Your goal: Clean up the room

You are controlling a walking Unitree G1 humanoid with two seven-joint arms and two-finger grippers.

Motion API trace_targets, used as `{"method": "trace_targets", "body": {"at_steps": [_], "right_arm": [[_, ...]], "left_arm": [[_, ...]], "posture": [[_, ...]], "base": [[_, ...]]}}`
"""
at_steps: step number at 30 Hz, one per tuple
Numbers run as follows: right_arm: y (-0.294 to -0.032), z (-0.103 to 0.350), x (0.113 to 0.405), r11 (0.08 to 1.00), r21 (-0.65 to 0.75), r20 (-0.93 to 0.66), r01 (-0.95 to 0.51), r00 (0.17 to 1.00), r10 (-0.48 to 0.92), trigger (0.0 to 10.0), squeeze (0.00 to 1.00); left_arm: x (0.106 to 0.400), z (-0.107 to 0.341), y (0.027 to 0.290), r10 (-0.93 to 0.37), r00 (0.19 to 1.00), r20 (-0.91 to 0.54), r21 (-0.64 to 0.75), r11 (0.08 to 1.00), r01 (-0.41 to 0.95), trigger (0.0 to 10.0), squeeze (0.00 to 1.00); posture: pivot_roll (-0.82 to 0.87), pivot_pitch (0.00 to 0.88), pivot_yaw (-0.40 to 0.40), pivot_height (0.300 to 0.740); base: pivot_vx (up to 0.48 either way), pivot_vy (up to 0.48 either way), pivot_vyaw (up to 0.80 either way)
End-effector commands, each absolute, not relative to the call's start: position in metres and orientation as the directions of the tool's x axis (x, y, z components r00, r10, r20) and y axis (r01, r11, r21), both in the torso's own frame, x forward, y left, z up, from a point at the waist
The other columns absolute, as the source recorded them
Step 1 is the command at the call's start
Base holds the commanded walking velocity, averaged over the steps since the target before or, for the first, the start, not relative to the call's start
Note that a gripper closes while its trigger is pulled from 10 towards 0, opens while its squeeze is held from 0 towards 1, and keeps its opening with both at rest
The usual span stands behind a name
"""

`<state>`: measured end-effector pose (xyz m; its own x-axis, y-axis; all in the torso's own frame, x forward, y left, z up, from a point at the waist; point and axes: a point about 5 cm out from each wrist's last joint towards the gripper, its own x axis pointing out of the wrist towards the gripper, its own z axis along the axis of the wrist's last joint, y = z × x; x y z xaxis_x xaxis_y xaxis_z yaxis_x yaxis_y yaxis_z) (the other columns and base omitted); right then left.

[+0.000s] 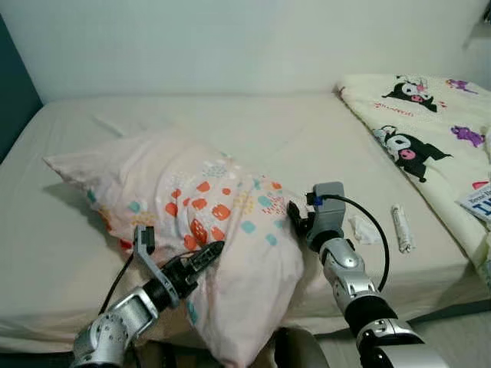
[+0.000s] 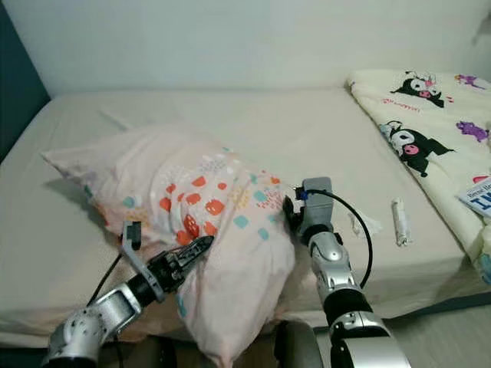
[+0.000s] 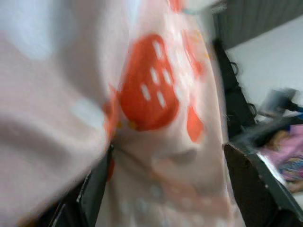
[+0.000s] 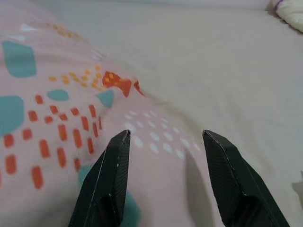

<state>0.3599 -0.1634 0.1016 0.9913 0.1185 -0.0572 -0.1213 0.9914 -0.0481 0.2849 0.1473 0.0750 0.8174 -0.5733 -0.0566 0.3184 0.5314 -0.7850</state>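
Observation:
A big pink pillow (image 1: pixel 192 207) with orange and teal prints lies on the cream bed (image 1: pixel 268 130), its near end hanging over the front edge. My left gripper (image 1: pixel 205 257) pushes into the pillow's near left side. In the left wrist view its fingers (image 3: pixel 94 189) stand apart with pillow cloth (image 3: pixel 156 109) bulging between them. My right gripper (image 1: pixel 295 218) is at the pillow's right edge, open. In the right wrist view its two fingertips (image 4: pixel 118 156) rest over the printed cloth (image 4: pixel 57 118).
A cream blanket (image 1: pixel 430 130) with cartoon figures covers the bed's right side, and a printed paper (image 1: pixel 479 201) lies on it. A rolled white item (image 1: pixel 401 228) and a crumpled tissue (image 1: pixel 362 228) lie right of my right arm. The wall runs behind the bed.

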Motion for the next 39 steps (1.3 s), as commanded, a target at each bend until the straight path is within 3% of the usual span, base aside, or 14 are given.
{"method": "trace_targets", "body": {"at_steps": [1,3,9,10,11,12,19,20,22,23,28,33,37,39], "right_arm": [[-0.162,0.097,0.358,0.991,-0.047,-0.070,-0.122,0.990,0.119,10.0,0.00],[-0.161,0.096,0.357,0.991,-0.046,-0.071,-0.124,0.990,0.121,10.0,0.00],[-0.162,0.094,0.356,0.991,-0.047,-0.072,-0.126,0.990,0.123,10.0,0.00],[-0.163,0.095,0.356,0.991,-0.049,-0.071,-0.126,0.990,0.123,10.0,0.00],[-0.163,0.095,0.356,0.991,-0.049,-0.071,-0.126,0.990,0.123,10.0,0.00],[-0.165,0.095,0.356,0.991,-0.052,-0.070,-0.125,0.990,0.121,10.0,0.00],[-0.173,0.095,0.356,0.992,-0.062,-0.079,-0.113,0.991,0.108,10.0,0.00],[-0.173,0.094,0.356,0.991,-0.064,-0.083,-0.115,0.991,0.109,10.0,0.00],[-0.172,0.093,0.356,0.991,-0.065,-0.086,-0.119,0.990,0.113,10.0,0.00],[-0.170,0.092,0.356,0.990,-0.066,-0.091,-0.125,0.989,0.118,10.0,0.00],[-0.168,0.091,0.356,0.988,-0.072,-0.095,-0.137,0.987,0.130,10.0,0.00],[-0.184,0.109,0.363,0.994,-0.076,-0.041,-0.085,0.996,0.082,10.0,0.00],[-0.189,0.112,0.364,0.995,-0.071,-0.039,-0.068,0.997,0.065,10.0,0.00],[-0.203,0.117,0.368,0.996,-0.080,-0.057,-0.036,0.998,0.031,10.0,0.00]], "left_arm": [[0.284,0.060,0.153,-0.524,0.837,-0.156,-0.767,0.599,0.232,10.0,1.00],[0.289,0.054,0.166,-0.438,0.868,-0.236,-0.723,0.675,0.144,10.0,1.00],[0.294,0.049,0.187,-0.336,0.901,-0.276,-0.701,0.711,0.051,10.0,1.00],[0.294,0.047,0.195,-0.303,0.908,-0.289,-0.696,0.718,0.018,10.0,0.76],[0.294,0.047,0.195,-0.303,0.908,-0.289,-0.696,0.718,0.018,10.0,0.76],[0.293,0.046,0.202,-0.286,0.916,-0.282,-0.719,0.695,-0.005,10.0,0.00],[0.290,0.040,0.203,-0.289,0.935,-0.207,-0.830,0.558,-0.011,10.0,0.00],[0.291,0.040,0.197,-0.294,0.940,-0.174,-0.857,0.514,0.002,10.0,0.93],[0.293,0.042,0.190,-0.301,0.943,-0.140,-0.880,0.475,0.021,10.0,0.93],[0.297,0.045,0.182,-0.317,0.943,-0.100,-0.899,0.434,0.050,10.0,1.00],[0.306,0.050,0.171,-0.317,0.946,-0.067,-0.902,0.424,0.078,10.0,1.00],[0.318,0.058,0.208,-0.137,0.987,-0.090,-0.801,0.599,0.010,10.0,1.00],[0.316,0.058,0.217,-0.122,0.988,-0.096,-0.778,0.628,0.002,10.0,1.00],[0.301,0.049,0.250,-0.051,0.986,-0.157,-0.729,0.680,-0.081,10.0,1.00]], "posture": [[0.02,0.115,-0.089,0.561],[0.02,0.118,-0.086,0.561],[0.02,0.121,-0.082,0.561],[0.02,0.123,-0.080,0.561],[0.02,0.123,-0.080,0.561],[0.02,0.124,-0.080,0.561],[0.02,0.129,-0.083,0.561],[0.02,0.131,-0.087,0.561],[0.01,0.132,-0.088,0.561],[0.01,0.133,-0.090,0.561],[0.01,0.134,-0.092,0.561],[0.00,0.132,-0.080,0.561],[0.00,0.133,-0.077,0.561],[0.00,0.132,-0.076,0.561]], "base": [[0.000,0.000,0.00],[0.000,0.000,0.00],[0.000,0.000,0.00],[0.000,0.000,0.00],[0.000,0.000,0.00],[0.000,0.000,0.00],[0.000,0.000,0.00],[0.000,0.000,0.00],[0.000,0.000,0.00],[0.000,0.000,0.00],[0.000,0.000,0.00],[0.000,0.000,0.00],[0.000,0.000,0.00],[0.000,0.000,0.00]]}}
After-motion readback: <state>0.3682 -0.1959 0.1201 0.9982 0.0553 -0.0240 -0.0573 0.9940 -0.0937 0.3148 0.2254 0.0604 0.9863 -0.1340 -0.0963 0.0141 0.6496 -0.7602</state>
